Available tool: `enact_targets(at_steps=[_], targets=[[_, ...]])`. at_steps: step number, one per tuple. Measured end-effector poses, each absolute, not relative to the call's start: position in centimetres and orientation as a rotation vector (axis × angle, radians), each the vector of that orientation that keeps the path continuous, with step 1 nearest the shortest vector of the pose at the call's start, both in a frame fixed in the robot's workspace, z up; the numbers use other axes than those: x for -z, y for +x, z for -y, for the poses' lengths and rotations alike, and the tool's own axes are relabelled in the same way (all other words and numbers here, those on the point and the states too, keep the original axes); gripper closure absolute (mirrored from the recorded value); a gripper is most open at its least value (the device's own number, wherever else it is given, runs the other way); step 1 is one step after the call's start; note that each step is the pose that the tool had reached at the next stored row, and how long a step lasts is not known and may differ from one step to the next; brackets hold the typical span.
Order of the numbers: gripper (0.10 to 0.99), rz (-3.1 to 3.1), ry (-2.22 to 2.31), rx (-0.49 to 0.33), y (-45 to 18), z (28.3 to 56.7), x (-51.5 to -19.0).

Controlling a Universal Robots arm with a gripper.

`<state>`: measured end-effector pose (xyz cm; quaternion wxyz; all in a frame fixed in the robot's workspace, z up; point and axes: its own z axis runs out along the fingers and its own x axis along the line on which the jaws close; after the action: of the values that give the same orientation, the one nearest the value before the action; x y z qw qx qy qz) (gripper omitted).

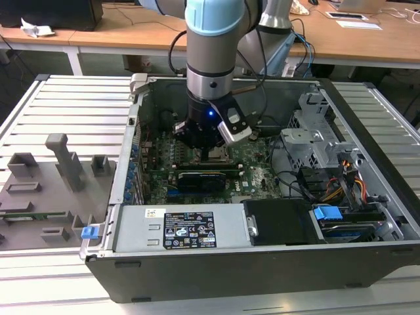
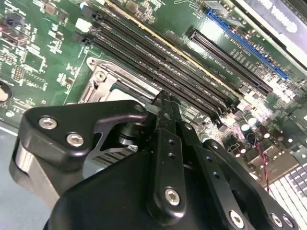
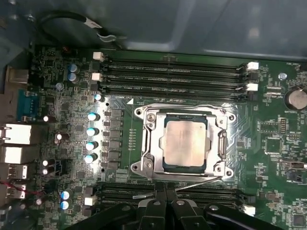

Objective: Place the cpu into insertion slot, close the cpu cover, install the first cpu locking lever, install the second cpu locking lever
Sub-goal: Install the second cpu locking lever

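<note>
In the first wrist view the cpu (image 3: 184, 143) lies flat in the insertion slot (image 3: 185, 119), its dull silver top showing through the window of the cpu cover (image 3: 149, 139), which lies down over it. A thin wire lever (image 3: 201, 181) runs along the socket edge nearest my gripper (image 3: 165, 191), and another lever (image 3: 182, 104) runs along the opposite edge. The black fingers are shut together with nothing seen between them. In the second wrist view the gripper (image 2: 166, 98) tips sit by the socket's silver frame (image 2: 103, 79). In the exterior view the gripper (image 1: 205, 146) hangs low over the socket (image 1: 213, 156).
Long black memory slots (image 3: 172, 74) flank the socket. A black card with a grille (image 1: 203, 177) stands just in front of it. The case also holds a drive cage (image 1: 321, 138), coloured cables (image 1: 341, 184) and a power supply (image 1: 187, 230). A grey fixture tray (image 1: 52, 177) lies at the exterior view's left.
</note>
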<state>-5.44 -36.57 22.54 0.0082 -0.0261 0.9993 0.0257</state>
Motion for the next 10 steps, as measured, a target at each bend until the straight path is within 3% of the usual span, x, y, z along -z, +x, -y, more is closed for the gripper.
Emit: enact_targets(at_steps=[10], targets=[[0.980,-3.122,-0.081,-0.107,-6.41,37.42,-22.47]])
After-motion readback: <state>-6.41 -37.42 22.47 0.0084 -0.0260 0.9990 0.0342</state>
